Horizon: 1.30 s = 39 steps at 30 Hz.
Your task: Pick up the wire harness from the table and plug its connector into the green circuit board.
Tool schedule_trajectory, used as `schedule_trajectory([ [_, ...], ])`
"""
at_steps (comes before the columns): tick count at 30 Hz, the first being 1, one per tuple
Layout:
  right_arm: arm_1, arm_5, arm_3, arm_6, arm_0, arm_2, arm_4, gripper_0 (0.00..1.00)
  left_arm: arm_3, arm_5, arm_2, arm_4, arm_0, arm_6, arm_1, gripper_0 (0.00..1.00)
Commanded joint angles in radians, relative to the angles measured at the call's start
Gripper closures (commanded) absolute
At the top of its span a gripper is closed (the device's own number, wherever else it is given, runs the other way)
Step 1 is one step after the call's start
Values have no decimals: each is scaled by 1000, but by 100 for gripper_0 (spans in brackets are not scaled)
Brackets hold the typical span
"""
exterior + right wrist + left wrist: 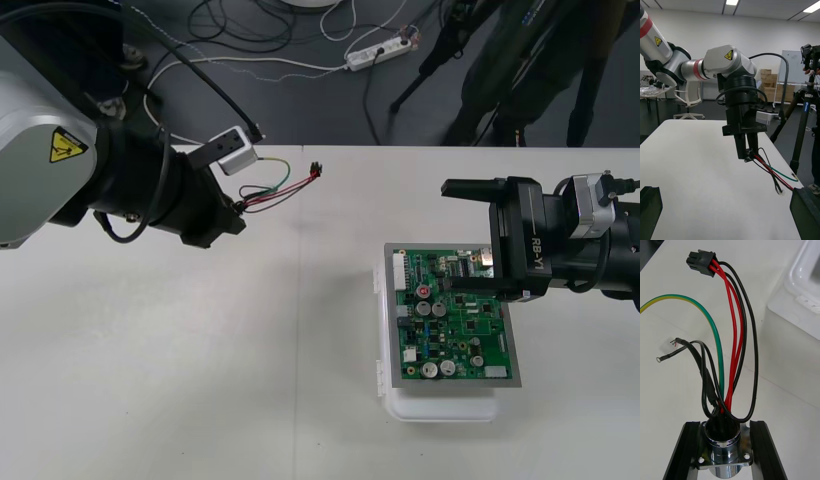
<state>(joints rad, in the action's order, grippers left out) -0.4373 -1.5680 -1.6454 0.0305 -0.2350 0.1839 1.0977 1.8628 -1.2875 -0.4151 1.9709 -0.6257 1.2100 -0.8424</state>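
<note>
Right, my left gripper [723, 427] is clamped on the harness socket [723, 454], plug [701, 261] sticking out ahead. My right gripper [448, 236] hovers, jaws apart, over the green board [455, 335].

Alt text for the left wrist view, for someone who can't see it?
The left gripper is shut on the harness's round metal socket. Red and black wires run from it to the small black plug, free over the table near the white base; a green wire curves away.
</note>
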Motion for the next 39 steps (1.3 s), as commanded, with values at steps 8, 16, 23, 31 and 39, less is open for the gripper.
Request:
schedule_trajectory([
  [8,-14,-3,-16,-17,-21,25,-19,0,185,-213,216,-87,169,-79,65,100],
  [16,-14,-3,-20,-17,-21,22,-21,0,292,-283,328,-99,242,-81,174,100],
  [23,-14,-3,-22,-18,-21,14,-22,0,368,-283,375,-135,314,-83,247,100],
  [31,-14,-3,-24,-18,-21,8,-22,0,407,-283,375,-176,356,-95,301,100],
  [39,-15,-3,-24,-18,-21,2,-21,0,435,-283,364,-231,365,-102,341,100],
])
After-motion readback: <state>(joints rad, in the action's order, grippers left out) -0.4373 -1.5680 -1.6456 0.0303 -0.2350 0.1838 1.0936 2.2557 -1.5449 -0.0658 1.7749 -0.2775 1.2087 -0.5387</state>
